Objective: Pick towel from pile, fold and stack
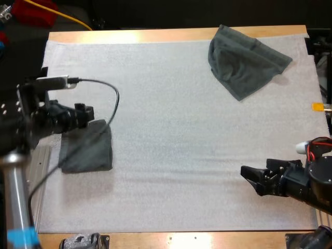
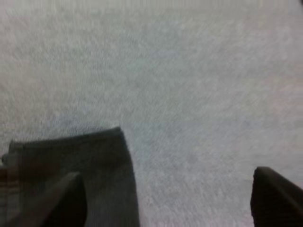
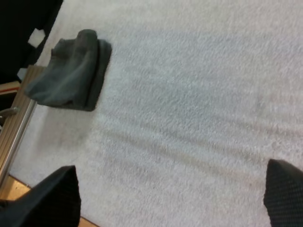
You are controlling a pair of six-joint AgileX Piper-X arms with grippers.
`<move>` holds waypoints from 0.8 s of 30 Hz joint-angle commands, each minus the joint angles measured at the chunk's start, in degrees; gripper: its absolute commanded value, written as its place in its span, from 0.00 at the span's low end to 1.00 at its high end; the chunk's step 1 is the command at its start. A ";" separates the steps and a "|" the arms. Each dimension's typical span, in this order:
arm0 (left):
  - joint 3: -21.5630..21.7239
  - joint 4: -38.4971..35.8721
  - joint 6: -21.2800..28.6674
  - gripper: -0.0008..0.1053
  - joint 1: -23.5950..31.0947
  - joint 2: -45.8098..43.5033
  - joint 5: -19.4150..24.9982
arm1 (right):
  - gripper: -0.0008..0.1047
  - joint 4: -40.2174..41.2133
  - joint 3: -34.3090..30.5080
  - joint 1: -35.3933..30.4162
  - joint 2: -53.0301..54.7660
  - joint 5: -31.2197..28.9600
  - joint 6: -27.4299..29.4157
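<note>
A folded dark grey-green towel (image 1: 86, 149) lies flat on the white mat (image 1: 171, 129) at the left. My left gripper (image 1: 91, 115) hangs at the towel's far edge, open. In the left wrist view my left gripper (image 2: 165, 203) has its fingers wide apart, one finger (image 2: 66, 201) over the folded towel's (image 2: 94, 165) corner and the other over bare mat. A crumpled towel (image 1: 243, 61) lies at the far right. My right gripper (image 1: 250, 177) is open over bare mat near the front right. From my right gripper (image 3: 165, 198) the folded towel (image 3: 71, 71) lies far off.
The wooden table edge (image 1: 155, 35) runs along the far side and the front (image 1: 197, 239). A metal rail (image 3: 14, 137) runs beside the mat near the folded towel. The bare mat stretches between the two towels.
</note>
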State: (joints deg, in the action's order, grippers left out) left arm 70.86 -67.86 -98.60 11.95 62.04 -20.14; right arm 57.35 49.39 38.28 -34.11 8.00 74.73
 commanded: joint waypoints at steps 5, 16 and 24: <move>0.31 -3.20 -0.26 0.66 -0.23 -7.07 -3.14 | 0.74 -1.24 0.59 0.03 -0.60 -3.72 1.17; 0.31 -4.24 0.42 0.66 -7.23 -12.56 -3.09 | 0.74 -1.85 0.59 -1.61 -6.54 -7.63 7.84; 0.31 -5.29 1.69 0.66 -11.73 -12.56 1.76 | 0.74 -1.83 0.59 -12.49 -7.10 -8.00 15.88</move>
State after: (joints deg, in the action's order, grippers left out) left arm 70.86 -73.11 -97.21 0.57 49.58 -19.12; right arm 56.30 49.39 25.99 -41.55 0.45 89.49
